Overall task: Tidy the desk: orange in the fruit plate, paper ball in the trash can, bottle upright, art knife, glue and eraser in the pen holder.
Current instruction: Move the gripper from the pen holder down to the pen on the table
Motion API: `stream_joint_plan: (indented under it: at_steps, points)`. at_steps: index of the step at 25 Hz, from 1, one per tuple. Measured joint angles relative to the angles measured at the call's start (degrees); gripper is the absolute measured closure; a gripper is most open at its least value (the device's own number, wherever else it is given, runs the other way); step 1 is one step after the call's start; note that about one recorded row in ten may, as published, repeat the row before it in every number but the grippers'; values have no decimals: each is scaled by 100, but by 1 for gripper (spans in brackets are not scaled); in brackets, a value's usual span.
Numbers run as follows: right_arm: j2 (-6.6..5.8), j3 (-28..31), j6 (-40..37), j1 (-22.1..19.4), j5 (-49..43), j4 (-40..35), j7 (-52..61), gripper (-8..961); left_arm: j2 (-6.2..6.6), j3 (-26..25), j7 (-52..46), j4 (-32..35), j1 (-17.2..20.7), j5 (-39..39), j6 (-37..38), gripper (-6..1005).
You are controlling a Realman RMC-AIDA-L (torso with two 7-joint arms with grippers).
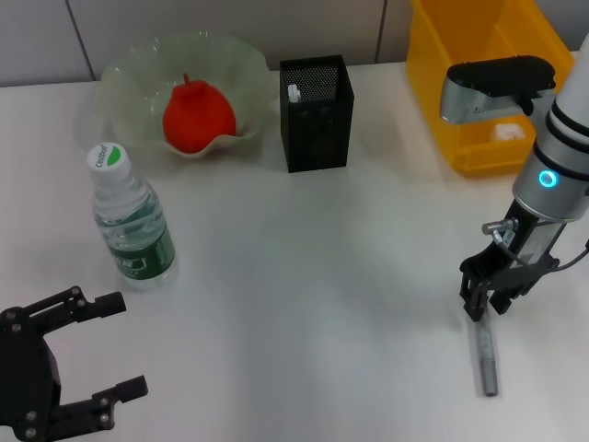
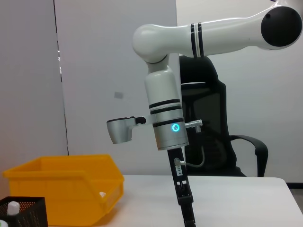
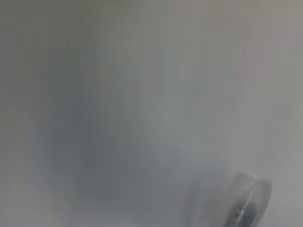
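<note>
The yellow trash can [image 1: 479,83] is sitting at the back of the tabletop [image 1: 313,276], with a small white lump inside it (maybe the paper ball). The orange [image 1: 196,115] is lying in the fruit plate [image 1: 129,78], just beside the pen holder [image 1: 316,112]. The bottle [image 1: 132,216] is standing up in front of the plate.

The right gripper [image 1: 485,299] is hanging right over one end of the art knife [image 1: 485,359], well in front of the pen holder. It looks a little open, holding nothing. The thin knife could slip or roll away if the gripper is pinching only its tip.

The left gripper [image 1: 115,345] is resting wide open, near the bottle.
</note>
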Motion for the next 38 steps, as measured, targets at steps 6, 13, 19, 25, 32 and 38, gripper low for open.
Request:
stream_joint_plan:
  at_steps: [6, 13, 19, 25, 32, 38]
  points:
    - [-7, -21, 51, -9, 0, -16, 0, 599, 0, 9, 0, 0, -2, -11, 0, 214]
    - [4, 8, 161, 33, 0, 4, 0, 686, 0, 0, -1, 0, -24, -9, 0, 214]
    - [18, -5, 268, 53, 7, 59, 0, 686, 0, -5, -1, 0, -29, -9, -1, 214]
    - [49, -48, 319, 95, 45, 73, 0, 685, 0, -5, -1, 1, -30, -8, -1, 214]
    - [56, -69, 399, 156, 45, 139, 0, 685, 0, -5, 2, 0, -33, -5, -10, 214]
    - [58, -113, 422, 263, 20, 320, -1, 686, 0, -5, 4, 1, -26, -5, -10, 214]
